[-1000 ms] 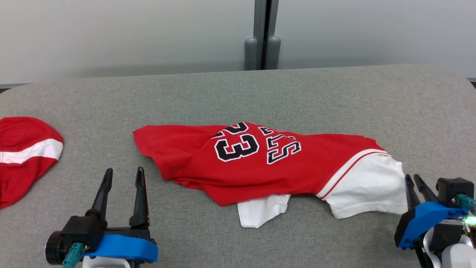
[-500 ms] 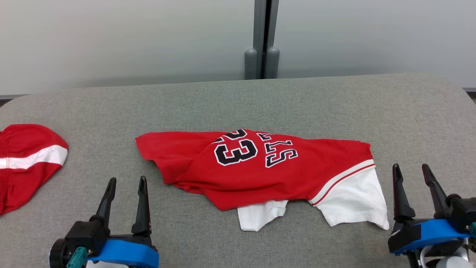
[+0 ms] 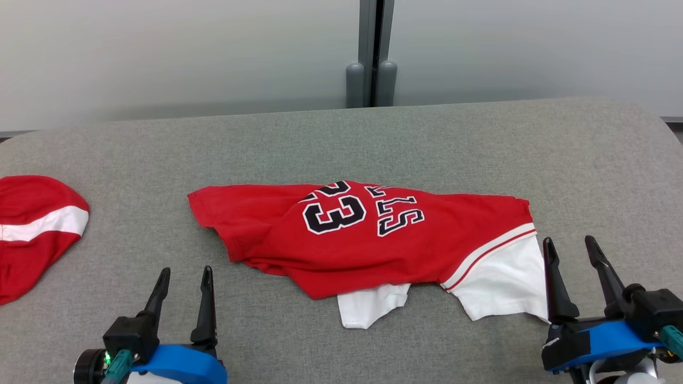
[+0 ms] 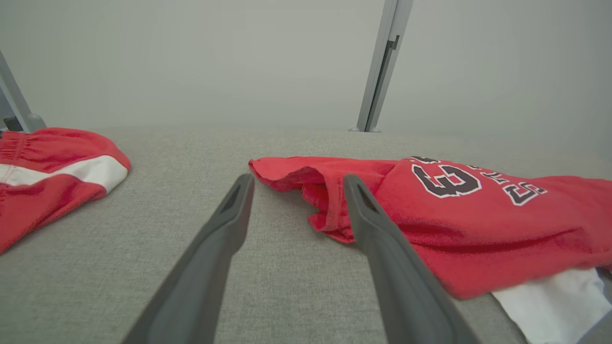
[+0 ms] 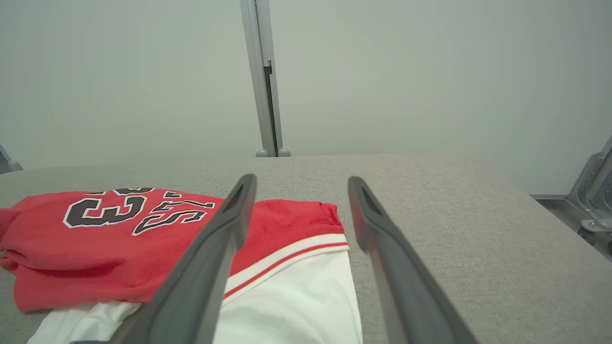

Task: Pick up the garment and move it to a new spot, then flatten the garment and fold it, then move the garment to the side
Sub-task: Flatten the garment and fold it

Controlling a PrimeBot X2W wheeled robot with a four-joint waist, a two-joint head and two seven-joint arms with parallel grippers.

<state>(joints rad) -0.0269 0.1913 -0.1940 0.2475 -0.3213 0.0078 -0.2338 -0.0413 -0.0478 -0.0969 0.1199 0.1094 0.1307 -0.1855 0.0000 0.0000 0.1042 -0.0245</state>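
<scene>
Lying crumpled across the middle of the grey table (image 3: pixel 341 138), the red jersey (image 3: pixel 363 234) bunches over itself, a white sleeve (image 3: pixel 507 282) poking out at its right end. Your right gripper (image 3: pixel 568 241) sits just beside that sleeve, fingers spread and holding nothing. Your left gripper (image 3: pixel 187 271) is near the jersey's left near edge, fingers spread too. Mind the layers: pinch too deep and you may lift both at once, so the cloth drags folded instead of opening flat. Well to the jersey's left lies a second red garment (image 3: pixel 37 229); a wide sweep could snag it.
</scene>
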